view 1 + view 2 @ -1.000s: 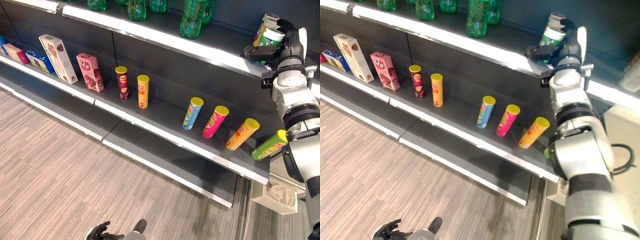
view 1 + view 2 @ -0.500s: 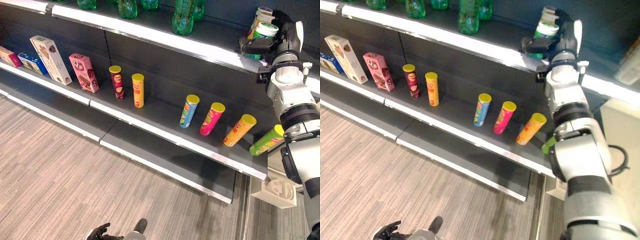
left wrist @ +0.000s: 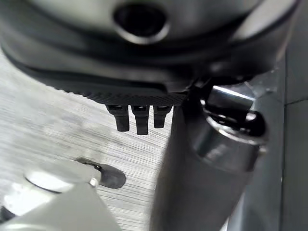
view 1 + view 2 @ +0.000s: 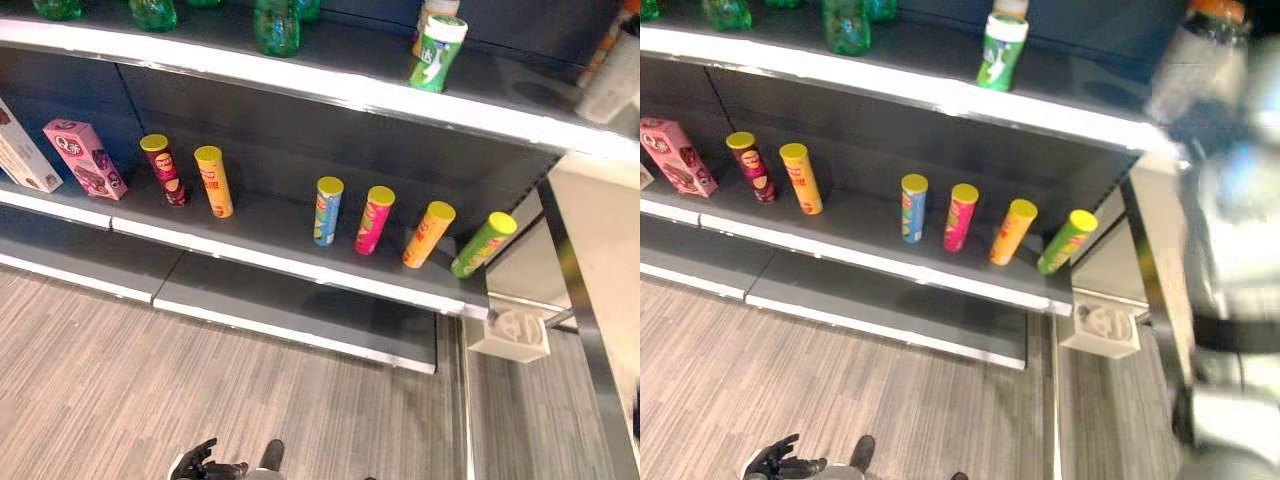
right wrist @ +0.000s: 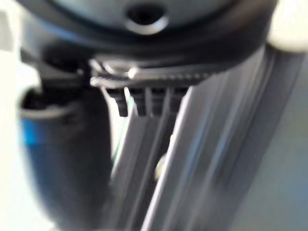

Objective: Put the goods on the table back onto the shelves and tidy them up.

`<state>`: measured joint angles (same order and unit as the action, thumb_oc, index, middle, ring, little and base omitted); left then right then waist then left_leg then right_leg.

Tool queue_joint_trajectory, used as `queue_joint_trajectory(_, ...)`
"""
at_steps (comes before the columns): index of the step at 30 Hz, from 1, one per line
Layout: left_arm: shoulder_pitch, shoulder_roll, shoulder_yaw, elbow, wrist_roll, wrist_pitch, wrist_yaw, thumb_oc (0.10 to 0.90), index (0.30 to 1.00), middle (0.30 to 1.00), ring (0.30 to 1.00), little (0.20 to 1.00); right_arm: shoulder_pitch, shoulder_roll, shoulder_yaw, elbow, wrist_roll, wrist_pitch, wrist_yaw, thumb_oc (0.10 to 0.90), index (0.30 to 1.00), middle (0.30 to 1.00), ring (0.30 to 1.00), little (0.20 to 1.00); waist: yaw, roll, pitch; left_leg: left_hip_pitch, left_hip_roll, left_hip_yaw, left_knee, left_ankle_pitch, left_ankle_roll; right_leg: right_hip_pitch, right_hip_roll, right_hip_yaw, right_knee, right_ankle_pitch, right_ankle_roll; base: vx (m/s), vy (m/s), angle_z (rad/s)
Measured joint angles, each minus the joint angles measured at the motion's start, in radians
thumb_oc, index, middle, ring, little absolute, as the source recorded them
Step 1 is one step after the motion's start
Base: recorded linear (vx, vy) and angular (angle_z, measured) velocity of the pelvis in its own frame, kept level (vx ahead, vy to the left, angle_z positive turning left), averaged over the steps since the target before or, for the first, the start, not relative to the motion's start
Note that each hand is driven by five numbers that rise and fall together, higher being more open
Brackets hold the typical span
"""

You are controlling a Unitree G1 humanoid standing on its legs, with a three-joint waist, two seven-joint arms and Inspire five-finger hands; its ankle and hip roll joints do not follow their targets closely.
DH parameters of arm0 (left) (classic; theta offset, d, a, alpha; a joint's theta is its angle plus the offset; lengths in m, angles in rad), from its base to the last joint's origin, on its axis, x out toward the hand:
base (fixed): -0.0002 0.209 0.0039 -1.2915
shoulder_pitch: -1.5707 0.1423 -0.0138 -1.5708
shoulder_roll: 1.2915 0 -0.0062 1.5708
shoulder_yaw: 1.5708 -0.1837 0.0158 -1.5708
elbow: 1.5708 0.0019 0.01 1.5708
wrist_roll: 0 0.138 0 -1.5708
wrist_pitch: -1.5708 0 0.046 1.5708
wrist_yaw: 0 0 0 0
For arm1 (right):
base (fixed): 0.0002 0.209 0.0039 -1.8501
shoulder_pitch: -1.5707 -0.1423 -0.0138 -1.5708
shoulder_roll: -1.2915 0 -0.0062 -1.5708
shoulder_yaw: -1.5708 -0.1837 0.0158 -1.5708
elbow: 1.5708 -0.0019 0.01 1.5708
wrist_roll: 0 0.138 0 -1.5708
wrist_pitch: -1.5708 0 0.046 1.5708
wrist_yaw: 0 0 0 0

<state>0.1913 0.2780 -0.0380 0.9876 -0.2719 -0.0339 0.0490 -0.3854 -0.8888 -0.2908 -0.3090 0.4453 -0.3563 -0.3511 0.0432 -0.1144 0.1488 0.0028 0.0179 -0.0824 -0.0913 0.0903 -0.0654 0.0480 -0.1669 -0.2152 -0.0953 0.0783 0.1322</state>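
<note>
Left hand [image 4: 775, 462], low in front of the middle shelf [image 4: 300, 268], fingers relaxed and empty. Right hand [image 5: 144, 103]: raised, open and empty. On the middle shelf: six tubes [image 4: 326, 211], all upright, and one pink box [image 4: 85, 158] with a white box further left. Above it, on the upper shelf [image 4: 330, 88], one green-and-white can [image 4: 437, 55] stands upright near the front edge. It may topple off if brushed, and the upright tubes may topple.
</note>
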Motion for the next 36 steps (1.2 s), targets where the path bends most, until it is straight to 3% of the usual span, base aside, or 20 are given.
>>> queue_joint_trajectory(3, 0.003, -0.002, 0.020, 0.000, 0.001, -0.003, 0.002, 0.800, 0.900, 0.900, 0.900, 0.900, 0.093, -0.045, -0.033, 0.072, 0.029, 0.019, 0.022, 0.800, 0.900, 0.900, 0.900, 0.900, -0.068, 0.015, 0.002, 0.013, 0.001, 0.060, -0.001, -0.017, -0.001, -0.023, -0.005, 0.050, 0.000, 0.010, 0.009, -0.01, 0.053, -0.67)
queue_joint_trajectory(5, -0.008, -0.003, 0.022, -0.015, 0.001, -0.010, 0.000, 0.800, 0.900, 0.900, 0.900, 0.900, 0.164, -0.096, -0.080, 0.109, 0.037, 0.023, 0.040, 0.800, 0.900, 0.900, 0.900, 0.900, -0.081, 0.018, 0.001, 0.014, 0.009, 0.093, -0.001, -0.019, 0.002, -0.041, -0.003, 0.083, -0.001, 0.016, 0.011, 0.00, 0.076, -0.68)
queue_joint_trajectory(6, -0.008, -0.003, 0.020, -0.014, 0.003, -0.013, -0.015, 0.800, 0.900, 0.900, 0.900, 0.900, 0.227, -0.138, -0.103, 0.147, 0.040, 0.032, 0.063, 0.800, 0.900, 0.900, 0.900, 0.900, -0.097, 0.016, 0.001, 0.021, 0.011, 0.146, -0.001, -0.023, 0.007, -0.065, 0.001, 0.122, -0.001, 0.031, 0.011, 0.02, 0.087, -0.84)
queue_joint_trajectory(9, 0.007, -0.006, 0.012, -0.016, 0.013, -0.013, -0.018, 0.800, 0.900, 0.900, 0.900, 0.900, 0.277, -0.142, -0.118, 0.161, 0.035, 0.040, 0.082, 0.800, 0.900, 0.900, 0.900, 0.900, -0.111, 0.012, 0.002, 0.056, 0.026, 0.217, -0.001, -0.038, 0.012, -0.072, 0.011, 0.177, 0.000, 0.050, 0.008, 0.02, 0.049, -0.80)
queue_joint_trajectory(13, -0.019, -0.006, 0.008, -0.018, 0.022, -0.014, -0.027, 0.800, 0.900, 0.900, 0.900, 0.900, 0.274, -0.146, -0.118, 0.235, 0.042, 0.046, 0.085, 0.800, 0.900, 0.900, 0.900, 0.900, -0.166, 0.007, 0.000, 0.097, 0.026, 0.294, -0.001, -0.061, 0.007, -0.083, 0.032, 0.256, 0.001, 0.063, 0.008, 0.03, 0.066, -0.67)
queue_joint_trajectory(15, -0.022, -0.006, 0.006, -0.029, 0.034, -0.016, -0.039, 0.800, 0.900, 0.900, 0.900, 0.900, 0.281, -0.144, -0.111, 0.260, 0.043, 0.059, 0.090, 0.800, 0.900, 0.900, 0.900, 0.900, -0.163, 0.006, -0.002, 0.120, 0.030, 0.360, -0.001, -0.073, 0.007, -0.098, 0.044, 0.312, 0.001, 0.081, 0.011, -0.07, 0.056, -0.95)
queue_joint_trajectory(17, -0.029, -0.004, 0.001, -0.043, 0.039, -0.015, -0.040, 0.800, 0.900, 0.900, 0.900, 0.900, 0.314, -0.138, -0.127, 0.267, 0.050, 0.070, 0.088, 0.800, 0.900, 0.900, 0.900, 0.900, -0.184, 0.010, -0.001, 0.119, 0.028, 0.385, -0.001, -0.074, 0.008, -0.124, 0.053, 0.309, 0.016, 0.108, 0.016, -0.11, 0.022, -0.75)
queue_joint_trajectory(19, -0.045, 0.015, 0.003, -0.067, 0.039, -0.031, -0.044, 0.800, 0.900, 0.900, 0.900, 0.900, 0.313, -0.138, -0.123, 0.272, 0.050, 0.086, 0.090, 0.800, 0.900, 0.900, 0.900, 0.900, -0.194, 0.008, 0.014, 0.113, 0.030, 0.457, -0.005, -0.083, 0.028, -0.189, 0.056, 0.298, 0.038, 0.158, 0.071, -0.05, -0.088, -0.99)
queue_joint_trajectory(20, -0.046, 0.018, 0.004, -0.065, 0.039, -0.032, -0.043, 0.800, 0.900, 0.900, 0.900, 0.900, 0.313, -0.136, -0.121, 0.284, 0.050, 0.085, 0.090, 0.800, 0.900, 0.900, 0.900, 0.900, -0.205, 0.011, 0.016, 0.124, 0.026, 0.462, -0.005, -0.087, 0.036, -0.182, 0.042, 0.274, 0.036, 0.134, 0.093, -0.01, -0.183, -0.52)
queue_joint_trajectory(21, -0.038, 0.029, 0.006, -0.066, 0.039, -0.036, -0.052, 0.800, 0.900, 0.900, 0.900, 0.900, 0.303, -0.118, -0.120, 0.297, 0.051, 0.080, 0.088, 0.800, 0.900, 0.900, 0.900, 0.900, -0.190, 0.019, 0.017, 0.136, 0.036, 0.496, 0.001, -0.084, 0.033, -0.199, 0.017, 0.171, 0.063, 0.078, 0.105, 0.08, -0.180, -0.59)
queue_joint_trajectory(23, -0.029, 0.052, 0.021, -0.074, 0.038, -0.035, -0.059, 0.800, 0.900, 0.900, 0.900, 0.900, 0.313, -0.118, -0.120, 0.300, 0.065, 0.089, 0.095, 0.800, 0.900, 0.900, 0.900, 0.900, -0.140, 0.033, 0.021, 0.131, 0.063, 0.553, 0.000, -0.092, 0.024, -0.235, -0.051, -0.122, 0.139, 0.045, 0.044, 0.17, -0.198, -0.68)
queue_joint_trajectory(25, 0.000, 0.060, 0.053, -0.053, 0.037, -0.030, -0.056, 0.800, 0.900, 0.900, 0.900, 0.900, 0.315, -0.119, -0.119, 0.298, 0.093, 0.103, 0.143, 0.800, 0.900, 0.900, 0.900, 0.900, -0.134, 0.027, 0.011, 0.149, 0.089, 0.523, -0.005, -0.085, 0.001, -0.147, -0.069, -0.092, 0.096, 0.045, 0.049, 0.16, -0.206, -0.12)
queue_joint_trajectory(26, 0.009, 0.065, 0.061, -0.047, 0.037, -0.030, -0.055, 0.800, 0.900, 0.900, 0.900, 0.900, 0.315, -0.120, -0.119, 0.297, 0.104, 0.103, 0.157, 0.800, 0.900, 0.900, 0.900, 0.900, -0.118, 0.034, 0.005, 0.151, 0.105, 0.518, -0.005, -0.085, -0.011, -0.129, -0.043, -0.085, 0.054, 0.088, 0.034, 0.08, -0.119, -0.04)
queue_joint_trajectory(28, 0.024, 0.037, 0.046, -0.045, 0.037, -0.026, -0.061, 0.800, 0.900, 0.900, 0.900, 0.900, 0.315, -0.137, -0.119, 0.299, 0.124, 0.106, 0.172, 0.800, 0.900, 0.900, 0.900, 0.900, -0.115, 0.069, -0.001, 0.140, 0.138, 0.472, 0.001, -0.073, -0.009, -0.108, 0.013, -0.093, 0.015, 0.102, 0.014, 0.10, -0.163, 0.10)
queue_joint_trajectory(29, 0.028, 0.010, 0.038, -0.045, 0.037, -0.025, -0.064, 0.800, 0.900, 0.900, 0.900, 0.900, 0.319, -0.166, -0.115, 0.301, 0.128, 0.123, 0.184, 0.800, 0.900, 0.900, 0.900, 0.900, -0.110, 0.086, -0.001, 0.139, 0.159, 0.458, 0.002, -0.058, -0.033, -0.096, 0.038, -0.100, 0.001, 0.101, -0.020, 0.08, -0.157, 0.15)
queue_joint_trajectory(31, 0.032, -0.047, 0.037, -0.047, 0.036, -0.024, -0.070, 0.800, 0.900, 0.900, 0.900, 0.900, 0.320, -0.202, -0.107, 0.300, 0.133, 0.135, 0.220, 0.800, 0.900, 0.900, 0.900, 0.900, -0.108, 0.106, -0.002, 0.140, 0.193, 0.441, 0.017, -0.048, -0.047, -0.081, 0.072, -0.110, 0.001, 0.087, -0.042, 0.06, -0.251, 0.06)
queue_joint_trajectory(32, 0.028, -0.066, 0.040, -0.050, 0.035, -0.026, -0.084, 0.800, 0.900, 0.900, 0.900, 0.900, 0.308, -0.203, -0.086, 0.302, 0.153, 0.132, 0.240, 0.800, 0.900, 0.900, 0.900, 0.900, -0.108, 0.095, 0.003, 0.132, 0.218, 0.421, 0.070, -0.049, -0.051, -0.064, 0.091, -0.112, 0.002, 0.070, -0.057, 0.01, -0.429, -0.10)
queue_joint_trajectory(33, 0.013, -0.044, 0.054, -0.047, 0.014, -0.027, -0.083, 0.800, 0.900, 0.900, 0.900, 0.900, 0.298, -0.203, -0.033, 0.298, 0.175, 0.135, 0.261, 0.800, 0.900, 0.900, 0.900, 0.900, -0.105, 0.041, 0.017, 0.069, 0.244, 0.388, 0.225, -0.054, -0.059, -0.056, 0.096, -0.091, 0.001, 0.055, -0.074, -0.03, -0.418, -0.23)
queue_joint_trajectory(34, 0.008, -0.027, 0.061, -0.047, -0.003, -0.027, -0.083, 0.800, 0.900, 0.900, 0.900, 0.900, 0.293, -0.207, -0.020, 0.289, 0.178, 0.136, 0.282, 0.800, 0.900, 0.900, 0.900, 0.900, -0.086, 0.021, 0.023, 0.022, 0.267, 0.355, 0.325, -0.052, -0.060, -0.054, 0.111, -0.077, 0.002, 0.048, -0.085, -0.04, -0.221, -0.29)
queue_joint_trajectory(36, -0.009, 0.004, 0.076, -0.057, -0.029, -0.032, -0.085, 0.800, 0.900, 0.900, 0.900, 0.900, 0.244, -0.202, 0.011, 0.283, 0.211, 0.133, 0.300, 0.800, 0.900, 0.900, 0.900, 0.900, -0.069, -0.005, 0.046, -0.081, 0.313, 0.233, 0.536, -0.028, -0.119, -0.031, 0.139, -0.075, 0.000, 0.040, -0.147, 0.02, -0.034, -0.10)
